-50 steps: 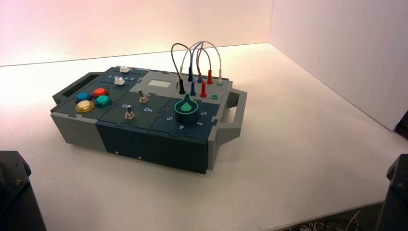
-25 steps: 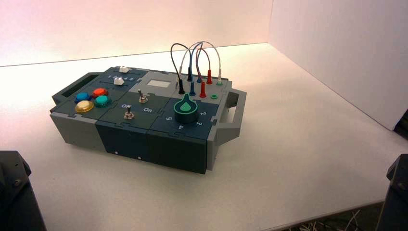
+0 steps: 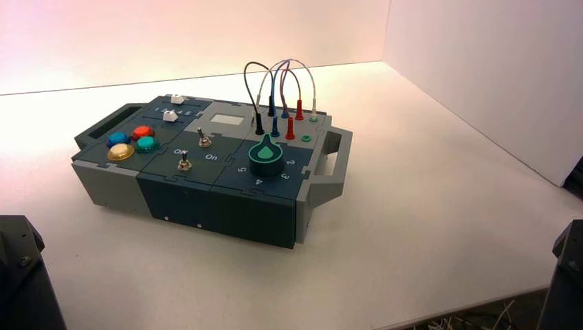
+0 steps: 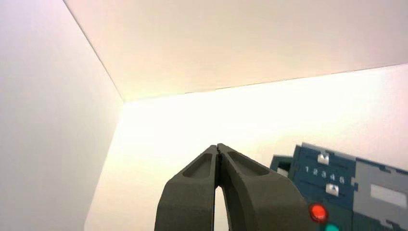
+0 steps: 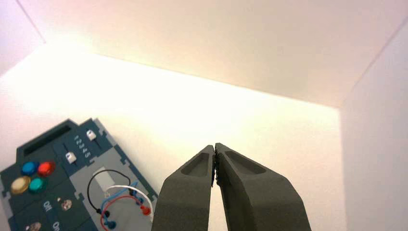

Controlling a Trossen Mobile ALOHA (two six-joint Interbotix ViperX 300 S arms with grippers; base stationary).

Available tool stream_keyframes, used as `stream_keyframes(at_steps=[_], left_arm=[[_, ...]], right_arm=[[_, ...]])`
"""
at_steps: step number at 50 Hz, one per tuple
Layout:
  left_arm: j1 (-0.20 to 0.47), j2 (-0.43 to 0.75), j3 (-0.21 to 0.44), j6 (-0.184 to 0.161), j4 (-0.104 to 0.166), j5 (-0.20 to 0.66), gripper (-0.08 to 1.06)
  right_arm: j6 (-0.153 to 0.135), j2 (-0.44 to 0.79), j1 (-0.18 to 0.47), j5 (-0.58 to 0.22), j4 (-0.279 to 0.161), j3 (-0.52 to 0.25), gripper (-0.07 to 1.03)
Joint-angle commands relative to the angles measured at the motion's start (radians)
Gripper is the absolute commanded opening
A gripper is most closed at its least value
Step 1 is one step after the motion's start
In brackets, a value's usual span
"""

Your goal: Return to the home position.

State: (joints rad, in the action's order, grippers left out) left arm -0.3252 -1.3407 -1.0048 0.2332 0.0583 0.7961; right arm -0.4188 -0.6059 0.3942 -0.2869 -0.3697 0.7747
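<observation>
We hold our left gripper (image 4: 218, 149) and right gripper (image 5: 214, 147) closed and empty, still moving back from the box (image 3: 206, 172) on the counter (image 3: 426, 206).

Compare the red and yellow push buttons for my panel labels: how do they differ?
Colour: the red button is bright red-orange, the yellow button pale amber. Place: the red button sits on the far side of the four-button cluster, toward the white sliders; the yellow button sits at the near corner of the box. Both are round, domed caps, untouched by either arm.
</observation>
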Motion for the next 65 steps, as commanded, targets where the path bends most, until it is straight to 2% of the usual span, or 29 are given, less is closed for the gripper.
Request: stream_keyframes(at_steps=[1,6,17,30,40,50,54,56,58,65], left_arm=[[-0.005,-0.011,0.021,0.002,0.002,0.026,-0.03],[-0.005,-0.037,0.023,0.002,0.005,0.04,-0.03],[-0.005,-0.087,0.034,-0.023,0.015,0.08,-0.03],[-0.005,-0.13,0.035,-0.025,0.029,0.118,-0.03],[-0.005,-0.176,0.049,-0.025,0.034,0.138,-0.03],[-0.005,-0.183,0.066,-0.023,0.034,0.147,-0.03],[-0.005,-0.186,0.074,-0.023,0.032,0.147,-0.03],[-0.003,-0.186,0.089,-0.02,0.031,0.149,-0.03],[-0.003,-0.181,0.107,-0.017,0.025,0.155,-0.03],[-0.002,-0.189,0.101,-0.017,0.025,0.173,-0.03]], right_arm=[[0.008,-0.104,-0.017,0.048,-0.006,0.04,-0.01],[0.009,-0.173,-0.04,0.066,-0.006,0.078,-0.01],[0.011,-0.318,-0.087,0.074,-0.012,0.153,-0.01],[0.031,-0.469,-0.087,0.078,-0.028,0.261,-0.01],[0.04,-0.67,-0.087,0.112,-0.029,0.337,-0.01],[0.041,-0.842,-0.091,0.115,-0.029,0.38,-0.01],[0.043,-0.857,-0.091,0.115,-0.029,0.385,-0.01],[0.052,-0.884,-0.095,0.115,-0.029,0.399,-0.01],[0.078,-0.882,-0.121,0.097,-0.029,0.41,-0.01],[0.081,-0.857,-0.135,0.074,-0.029,0.405,-0.01]])
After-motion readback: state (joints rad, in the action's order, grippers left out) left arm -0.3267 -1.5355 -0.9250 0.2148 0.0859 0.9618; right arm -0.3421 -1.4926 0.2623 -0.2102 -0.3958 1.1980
